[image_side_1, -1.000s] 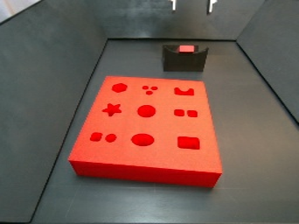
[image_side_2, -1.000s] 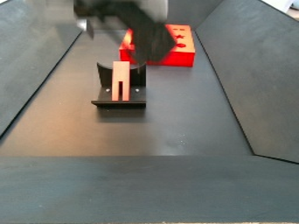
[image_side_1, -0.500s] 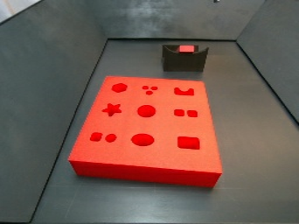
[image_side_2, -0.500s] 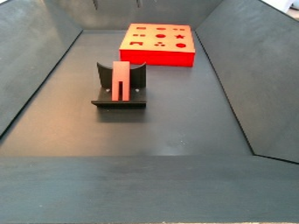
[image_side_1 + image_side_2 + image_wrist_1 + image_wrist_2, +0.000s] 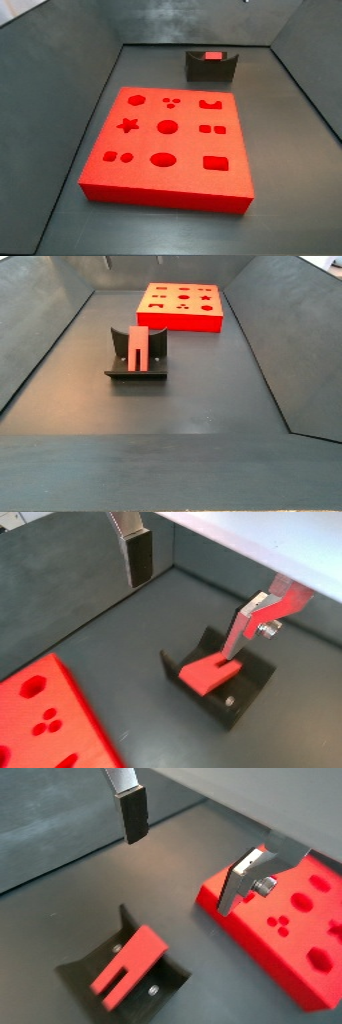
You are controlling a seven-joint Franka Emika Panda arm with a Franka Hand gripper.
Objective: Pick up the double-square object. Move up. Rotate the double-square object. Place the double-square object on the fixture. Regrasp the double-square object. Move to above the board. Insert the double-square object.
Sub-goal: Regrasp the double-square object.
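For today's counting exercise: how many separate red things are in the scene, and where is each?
2. The board lies flat on the floor; the double-square object sits in the fixture. The gripper hangs above, jaws open and empty. Nothing red seems hidden.

tool [image 5: 194, 592] raised high, jaws apart, empty

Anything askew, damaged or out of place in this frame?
Nothing stands out. The double-square object sits in the fixture, apart from the board. The gripper hangs well above the floor, open and empty, fingers clear of everything.
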